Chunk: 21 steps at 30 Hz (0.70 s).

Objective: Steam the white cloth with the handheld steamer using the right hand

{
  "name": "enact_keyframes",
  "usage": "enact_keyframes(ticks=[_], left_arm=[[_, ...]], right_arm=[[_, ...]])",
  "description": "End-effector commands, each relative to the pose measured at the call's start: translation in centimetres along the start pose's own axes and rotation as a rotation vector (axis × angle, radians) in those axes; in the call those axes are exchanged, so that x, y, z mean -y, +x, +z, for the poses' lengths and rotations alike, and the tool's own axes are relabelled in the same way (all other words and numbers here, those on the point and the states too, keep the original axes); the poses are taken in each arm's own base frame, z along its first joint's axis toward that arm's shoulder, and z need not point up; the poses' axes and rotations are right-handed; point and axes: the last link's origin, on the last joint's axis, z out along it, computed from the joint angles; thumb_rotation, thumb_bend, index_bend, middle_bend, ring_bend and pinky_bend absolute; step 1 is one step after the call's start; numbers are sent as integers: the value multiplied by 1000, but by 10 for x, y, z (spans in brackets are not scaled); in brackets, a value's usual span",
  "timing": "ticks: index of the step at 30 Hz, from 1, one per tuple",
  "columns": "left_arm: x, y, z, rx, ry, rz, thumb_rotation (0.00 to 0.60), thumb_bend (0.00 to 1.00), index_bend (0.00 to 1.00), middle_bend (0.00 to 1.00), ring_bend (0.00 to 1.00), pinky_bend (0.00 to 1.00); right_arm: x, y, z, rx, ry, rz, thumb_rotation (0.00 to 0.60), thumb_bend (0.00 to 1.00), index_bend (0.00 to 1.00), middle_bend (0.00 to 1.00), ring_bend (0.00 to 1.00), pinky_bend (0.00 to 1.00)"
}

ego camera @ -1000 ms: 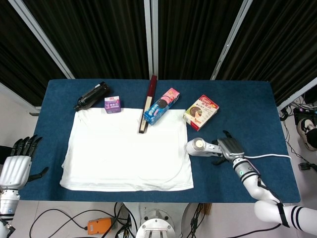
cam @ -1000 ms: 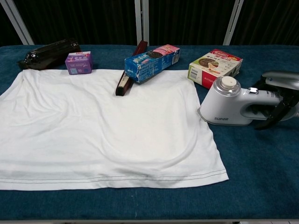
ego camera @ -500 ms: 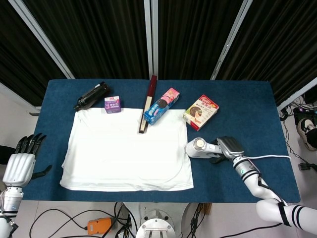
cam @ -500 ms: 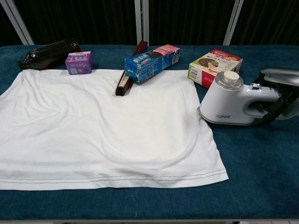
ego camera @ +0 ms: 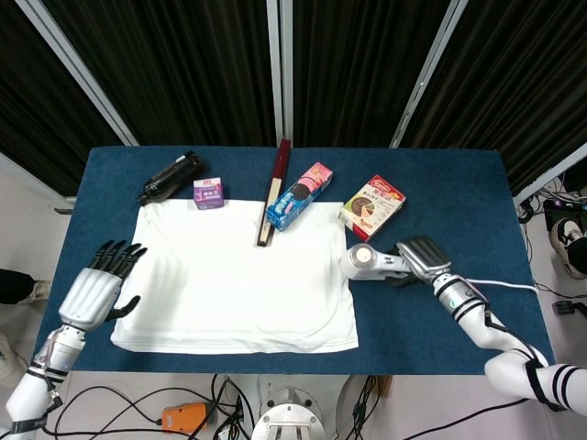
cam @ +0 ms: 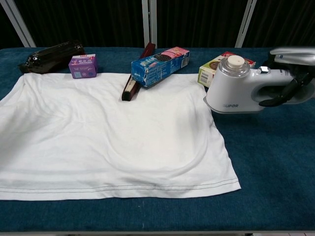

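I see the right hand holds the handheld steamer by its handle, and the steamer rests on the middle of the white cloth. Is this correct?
Not quite. The right hand does hold the handheld steamer by its handle, but the steamer is not on the middle of the white cloth. In the chest view it is at the cloth's right edge, lifted off the table; the head view agrees.

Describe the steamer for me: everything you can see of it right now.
The steamer is white glossy plastic with a round cap on top, a loop handle and grey lettering low on its body. The right hand grips the handle, holding it level and lifted off the table, by the cloth's right edge. A white cord trails right.
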Motion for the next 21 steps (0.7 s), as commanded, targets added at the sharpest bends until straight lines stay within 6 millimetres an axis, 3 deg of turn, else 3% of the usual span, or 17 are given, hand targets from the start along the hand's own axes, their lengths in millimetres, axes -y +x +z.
enact_keyframes(ticks=[1, 4, 6, 11, 13, 21], left_arm=[[-24, -9, 19, 52, -109, 3, 600, 258, 65, 90, 0, 0], [-34, -22, 31, 107, -142, -9, 591, 258, 65, 89, 0, 0], [-38, -32, 37, 152, -148, -23, 554, 259, 65, 89, 0, 0], [-39, -52, 45, 235, -122, -32, 408, 302, 65, 69, 0, 0], [-36, -60, 46, 262, -93, -42, 318, 308, 65, 48, 0, 0], [-40, -77, 51, 333, -54, -93, 52, 355, 65, 28, 0, 0]], right_arm=[[9, 16, 4, -9, 26, -10, 600, 613, 1000, 925, 947, 716], [18, 30, 7, -16, 46, -20, 600, 613, 1000, 930, 953, 724], [23, 37, 10, -13, 53, -24, 600, 613, 1000, 931, 957, 726], [31, 47, 16, -3, 56, -31, 600, 613, 1000, 932, 959, 727], [33, 47, 20, 10, 54, -32, 600, 613, 1000, 932, 959, 727], [58, 23, 42, 99, 94, -10, 600, 613, 1000, 936, 962, 728]])
